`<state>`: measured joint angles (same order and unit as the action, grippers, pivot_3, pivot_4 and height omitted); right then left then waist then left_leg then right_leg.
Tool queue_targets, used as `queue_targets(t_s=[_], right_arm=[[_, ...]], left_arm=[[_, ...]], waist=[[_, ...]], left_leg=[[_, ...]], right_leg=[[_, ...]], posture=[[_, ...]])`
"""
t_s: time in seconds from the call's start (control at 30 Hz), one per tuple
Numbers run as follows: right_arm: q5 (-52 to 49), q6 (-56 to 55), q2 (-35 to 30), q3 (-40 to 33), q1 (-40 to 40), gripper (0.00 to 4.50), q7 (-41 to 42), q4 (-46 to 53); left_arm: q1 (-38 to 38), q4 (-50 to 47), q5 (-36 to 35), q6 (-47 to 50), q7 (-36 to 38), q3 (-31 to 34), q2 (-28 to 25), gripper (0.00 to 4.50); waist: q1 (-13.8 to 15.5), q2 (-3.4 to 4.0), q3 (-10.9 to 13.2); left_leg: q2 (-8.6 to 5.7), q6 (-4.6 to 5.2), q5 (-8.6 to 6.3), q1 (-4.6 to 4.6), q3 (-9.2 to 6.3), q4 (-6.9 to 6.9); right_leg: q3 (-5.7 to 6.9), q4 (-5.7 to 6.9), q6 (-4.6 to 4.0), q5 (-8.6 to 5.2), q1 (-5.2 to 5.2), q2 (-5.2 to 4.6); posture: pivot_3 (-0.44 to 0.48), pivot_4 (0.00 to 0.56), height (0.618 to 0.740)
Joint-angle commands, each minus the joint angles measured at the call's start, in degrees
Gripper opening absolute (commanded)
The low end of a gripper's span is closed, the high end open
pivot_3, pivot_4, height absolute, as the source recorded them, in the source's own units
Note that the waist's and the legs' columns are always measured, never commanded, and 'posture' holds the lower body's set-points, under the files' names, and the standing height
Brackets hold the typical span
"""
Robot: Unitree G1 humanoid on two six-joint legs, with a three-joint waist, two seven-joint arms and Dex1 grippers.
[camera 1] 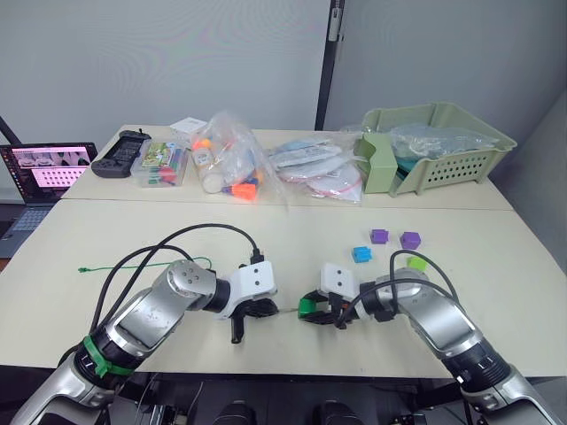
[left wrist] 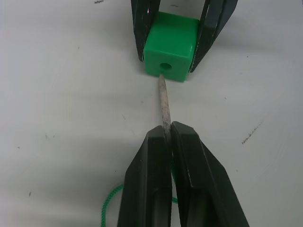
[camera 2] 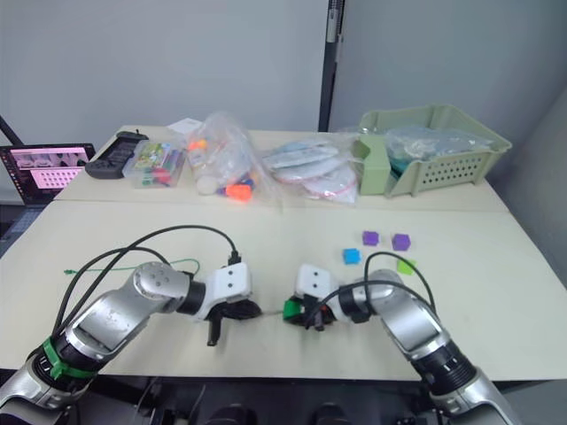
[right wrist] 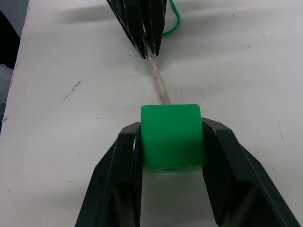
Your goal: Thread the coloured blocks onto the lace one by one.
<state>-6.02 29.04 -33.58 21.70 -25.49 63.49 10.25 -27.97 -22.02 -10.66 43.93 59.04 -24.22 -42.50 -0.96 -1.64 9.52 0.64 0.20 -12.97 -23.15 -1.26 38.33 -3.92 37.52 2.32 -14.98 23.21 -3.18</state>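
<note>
My right gripper (right wrist: pixel 171 126) is shut on a dark green block (right wrist: pixel 171 135), low over the table near its front edge. My left gripper (left wrist: pixel 169 128) is shut on the lace's stiff pale tip (left wrist: pixel 164 101). The tip points at the block (left wrist: pixel 169 46) and its end sits at the mouth of the block's hole. The green cord of the lace (camera 1: pixel 133 263) trails left across the table behind my left arm. Two purple blocks (camera 1: pixel 379 236) (camera 1: pixel 409 240), a blue block (camera 1: pixel 361 254) and a light green block (camera 1: pixel 416 262) lie loose beyond my right arm.
A pale green basket (camera 1: pixel 461 150) stands at the back right. Bags of craft items (camera 1: pixel 230 164), a clear box (camera 1: pixel 164 164) and a black controller (camera 1: pixel 120 150) line the back. A laptop (camera 1: pixel 49 168) sits at the far left.
</note>
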Motion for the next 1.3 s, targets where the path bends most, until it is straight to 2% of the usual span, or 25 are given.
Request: queue_targets(t_s=[0.03, 0.53, 0.87, 1.3], right_arm=[[-0.7, -0.5, -0.3, 0.6, 1.6, 1.19, 0.6, -1.8], [-1.3, -0.8, -0.5, 0.8, 2.1, 1.19, 0.4, -2.1], [-2.4, -4.9, 0.2, -0.5, 5.0, 1.19, 0.9, -6.6], [-1.7, -5.3, -0.8, 1.1, 4.0, 1.19, 1.3, -5.8]], left_arm=[[0.1, -2.2, -0.8, -0.7, -0.2, 1.7, -0.2, 0.00], [0.1, -2.1, -1.4, -2.0, -0.2, 2.3, 0.5, 0.00], [-0.1, -1.5, -1.5, -2.5, -0.5, 2.7, 0.6, 0.00], [-1.7, -1.4, -1.9, -2.4, 0.2, 2.9, 1.3, 0.00]], waist=[[0.0, 0.00, 0.0], [0.1, 0.00, 0.0], [0.2, -0.01, 0.0], [0.2, 0.00, 0.0]], left_leg=[[0.00, 0.00, 0.00, 0.00, 0.00, 0.00], [0.00, 0.00, 0.00, 0.01, 0.00, 0.00], [0.00, 0.00, 0.00, 0.02, 0.00, 0.00], [0.01, 0.00, 0.00, 0.03, 0.01, 0.00]], right_leg=[[0.00, 0.00, 0.00, 0.00, -0.01, 0.00], [0.00, -0.02, 0.00, 0.00, -0.03, 0.00], [0.01, -0.10, 0.00, 0.00, -0.09, 0.00], [0.02, -0.16, 0.00, 0.00, -0.12, 0.01]], posture=[[0.000, 0.150, 0.740], [0.000, 0.150, 0.740], [0.000, 0.150, 0.740], [0.000, 0.150, 0.740]])
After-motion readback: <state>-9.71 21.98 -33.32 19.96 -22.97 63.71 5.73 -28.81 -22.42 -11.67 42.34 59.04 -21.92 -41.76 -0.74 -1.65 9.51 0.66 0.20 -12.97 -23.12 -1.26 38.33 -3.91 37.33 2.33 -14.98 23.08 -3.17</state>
